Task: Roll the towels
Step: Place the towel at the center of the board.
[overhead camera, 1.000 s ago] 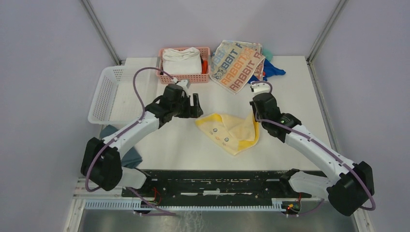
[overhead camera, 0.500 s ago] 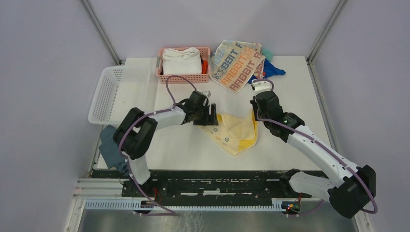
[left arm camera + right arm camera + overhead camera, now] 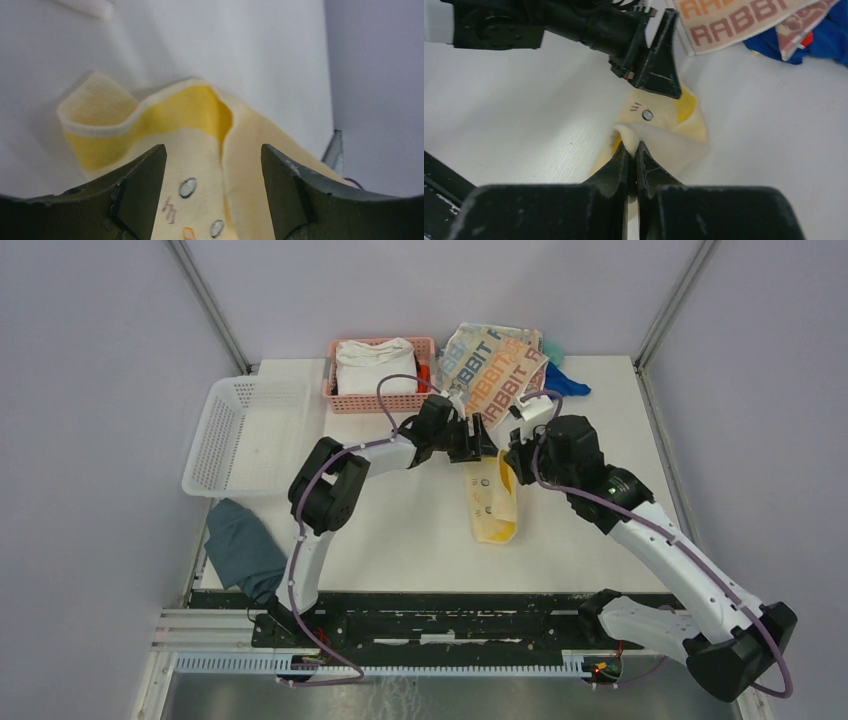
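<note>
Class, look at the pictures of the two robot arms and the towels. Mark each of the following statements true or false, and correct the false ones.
1. The right gripper is shut on the yellow towel. True.
2. The left gripper is clamped shut on the yellow towel. False: its jaws stand open over the towel.
3. The pink basket holds a white folded cloth. True.
4. The RABBIT towel lies inside the pink basket. False: it lies outside, to the right of it.
</note>
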`<state>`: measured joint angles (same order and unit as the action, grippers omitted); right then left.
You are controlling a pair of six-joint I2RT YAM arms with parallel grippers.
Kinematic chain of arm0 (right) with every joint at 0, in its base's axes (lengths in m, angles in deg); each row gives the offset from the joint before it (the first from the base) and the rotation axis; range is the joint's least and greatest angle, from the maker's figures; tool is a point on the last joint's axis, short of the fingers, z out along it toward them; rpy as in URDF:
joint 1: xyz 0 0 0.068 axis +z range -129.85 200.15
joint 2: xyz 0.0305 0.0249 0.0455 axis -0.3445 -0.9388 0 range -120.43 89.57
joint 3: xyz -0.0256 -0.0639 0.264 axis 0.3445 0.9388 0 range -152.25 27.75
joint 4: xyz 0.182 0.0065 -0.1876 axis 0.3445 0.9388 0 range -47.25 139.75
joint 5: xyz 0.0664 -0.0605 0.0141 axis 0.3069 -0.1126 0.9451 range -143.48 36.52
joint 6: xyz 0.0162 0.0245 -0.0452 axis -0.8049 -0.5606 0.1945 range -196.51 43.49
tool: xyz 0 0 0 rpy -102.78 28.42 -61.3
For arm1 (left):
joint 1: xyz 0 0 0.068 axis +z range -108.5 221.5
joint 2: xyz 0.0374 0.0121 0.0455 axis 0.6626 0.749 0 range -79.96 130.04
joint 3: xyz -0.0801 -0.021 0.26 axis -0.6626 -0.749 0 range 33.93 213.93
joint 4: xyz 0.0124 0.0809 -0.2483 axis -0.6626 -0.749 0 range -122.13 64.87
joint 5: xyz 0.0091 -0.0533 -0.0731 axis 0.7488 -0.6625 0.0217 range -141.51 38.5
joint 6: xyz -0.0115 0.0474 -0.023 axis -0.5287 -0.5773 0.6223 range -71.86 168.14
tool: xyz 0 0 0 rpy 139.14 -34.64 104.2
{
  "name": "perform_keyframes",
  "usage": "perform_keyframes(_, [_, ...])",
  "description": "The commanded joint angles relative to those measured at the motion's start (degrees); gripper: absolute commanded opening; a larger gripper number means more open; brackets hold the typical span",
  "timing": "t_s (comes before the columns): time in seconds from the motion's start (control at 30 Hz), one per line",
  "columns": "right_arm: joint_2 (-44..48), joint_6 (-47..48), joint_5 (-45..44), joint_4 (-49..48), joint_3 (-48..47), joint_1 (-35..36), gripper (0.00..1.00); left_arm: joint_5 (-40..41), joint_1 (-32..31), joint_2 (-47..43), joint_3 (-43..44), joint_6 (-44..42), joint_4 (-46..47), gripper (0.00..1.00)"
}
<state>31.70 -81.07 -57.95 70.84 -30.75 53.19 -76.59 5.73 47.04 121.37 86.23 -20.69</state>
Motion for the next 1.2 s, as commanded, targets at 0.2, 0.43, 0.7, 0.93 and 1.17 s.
perform_keyframes(0.2, [-19.7,-4.8,12.4,-6.4,-15.3,8.0,0.01,-8.7,16.1,-20.9,-19.3,15.3,20.0,0.77])
perform_keyframes(0.43, [-37.8,-7.6,9.4,-2.0,-30.2,15.8,0.11,5.6,21.5,-37.7,-27.5,-0.7,-4.5,0.80])
perform_keyframes(0.7, [-38.1,-4.9,8.9,3.2,-30.7,16.1,0.51,17.8,23.6,-53.9,-35.6,-9.5,-19.6,0.81])
perform_keyframes(0.93, [-28.3,-7.0,2.9,7.0,-16.7,7.7,0.55,20.3,17.4,-60.9,-40.9,-8.7,-26.3,0.80])
perform_keyframes(1.17, [-22.3,-11.2,-2.0,8.3,-3.5,-0.9,0.57,22.7,14.8,-61.7,-47.7,-3.8,-26.7,0.80])
